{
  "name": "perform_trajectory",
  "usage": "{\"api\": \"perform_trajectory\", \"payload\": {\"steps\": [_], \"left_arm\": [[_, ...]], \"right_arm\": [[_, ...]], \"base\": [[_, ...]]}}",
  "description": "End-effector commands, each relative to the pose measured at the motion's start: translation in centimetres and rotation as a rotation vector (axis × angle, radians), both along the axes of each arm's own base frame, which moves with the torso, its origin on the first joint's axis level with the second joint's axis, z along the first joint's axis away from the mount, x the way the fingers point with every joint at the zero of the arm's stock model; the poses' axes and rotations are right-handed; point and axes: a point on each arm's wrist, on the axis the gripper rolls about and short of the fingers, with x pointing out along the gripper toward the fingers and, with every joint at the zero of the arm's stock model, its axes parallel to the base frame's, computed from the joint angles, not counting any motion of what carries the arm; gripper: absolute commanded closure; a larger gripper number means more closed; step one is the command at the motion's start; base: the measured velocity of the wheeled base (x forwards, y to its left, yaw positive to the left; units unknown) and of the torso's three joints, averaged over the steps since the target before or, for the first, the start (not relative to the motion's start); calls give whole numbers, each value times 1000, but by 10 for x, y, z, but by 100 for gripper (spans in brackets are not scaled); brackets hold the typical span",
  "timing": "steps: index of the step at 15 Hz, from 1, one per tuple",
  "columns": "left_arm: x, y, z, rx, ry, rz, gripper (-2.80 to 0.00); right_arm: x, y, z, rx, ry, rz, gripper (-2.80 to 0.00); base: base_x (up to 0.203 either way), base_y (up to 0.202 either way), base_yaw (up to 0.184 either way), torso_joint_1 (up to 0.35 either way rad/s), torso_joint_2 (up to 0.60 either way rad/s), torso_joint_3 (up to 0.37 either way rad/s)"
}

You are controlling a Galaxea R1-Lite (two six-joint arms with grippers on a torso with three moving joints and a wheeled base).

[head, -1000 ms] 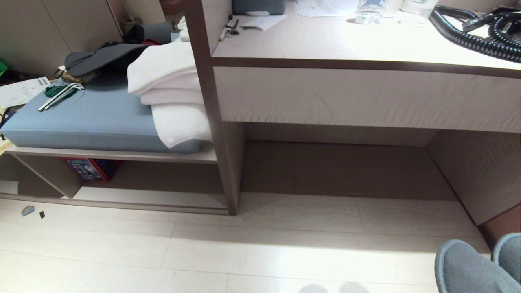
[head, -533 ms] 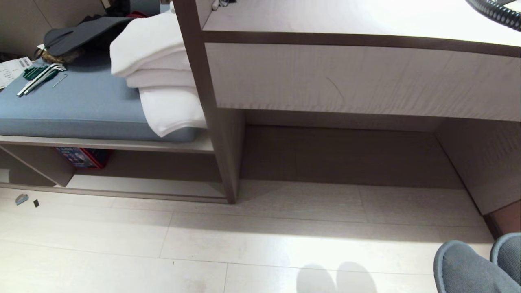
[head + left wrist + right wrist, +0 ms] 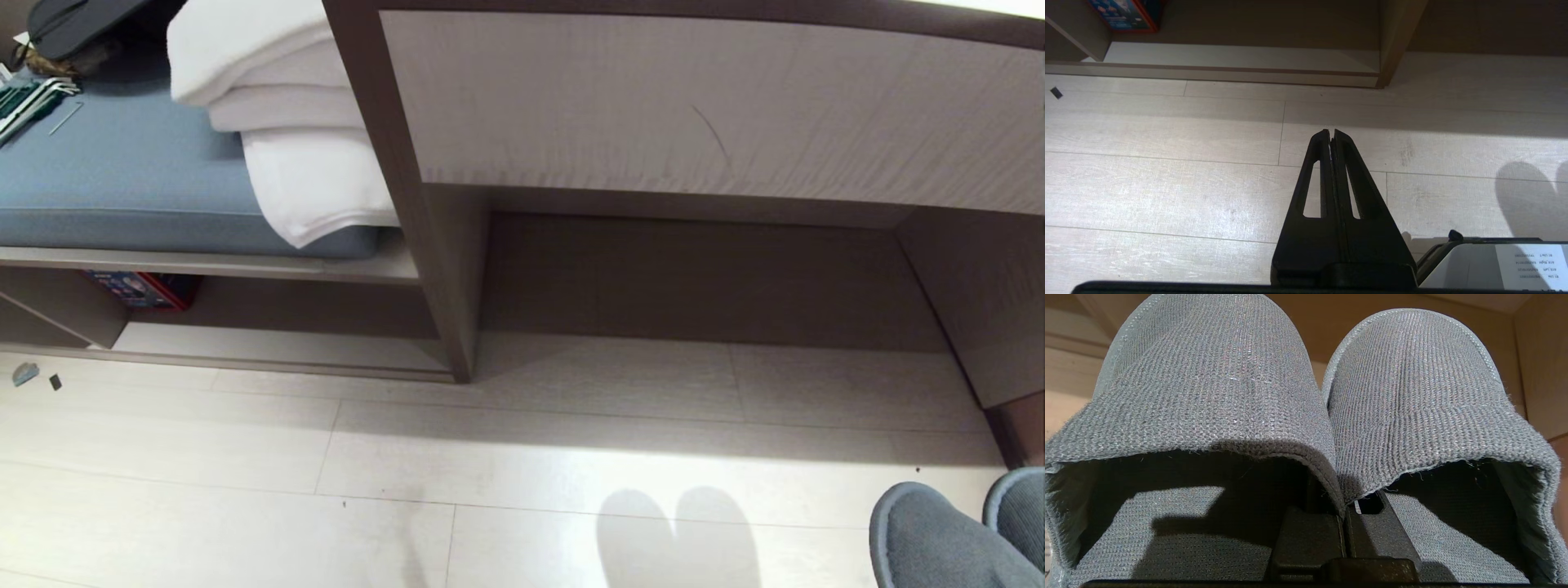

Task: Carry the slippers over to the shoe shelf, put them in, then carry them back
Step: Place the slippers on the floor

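Both slippers (image 3: 1306,416) hang pinched side by side in the right gripper (image 3: 1345,522), above the floor (image 3: 522,457). Left gripper (image 3: 1331,134) is closed, holding nothing.

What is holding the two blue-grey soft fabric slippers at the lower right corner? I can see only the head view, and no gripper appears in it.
Observer: The right gripper is shut on the blue-grey fabric slippers. It pinches their adjoining inner edges, so they lie side by side.
Operator: And where is the left gripper, please?
Observer: The left gripper is shut and empty, above the pale plank floor.
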Motion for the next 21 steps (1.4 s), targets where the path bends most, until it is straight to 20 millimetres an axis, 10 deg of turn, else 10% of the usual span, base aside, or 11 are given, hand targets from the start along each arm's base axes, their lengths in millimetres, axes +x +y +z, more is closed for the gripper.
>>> {"api": "perform_trajectory", "payload": {"steps": [1, 21], "left_arm": [[0, 0, 0, -1, -1, 0, 0], [0, 0, 0, -3, -1, 0, 0]], "right_arm": [[0, 0, 0, -1, 1, 1, 0], [0, 0, 0, -15, -6, -1, 0]], "base": [[0, 0, 0, -1, 2, -204], [0, 0, 0, 3, 4, -197]]}}
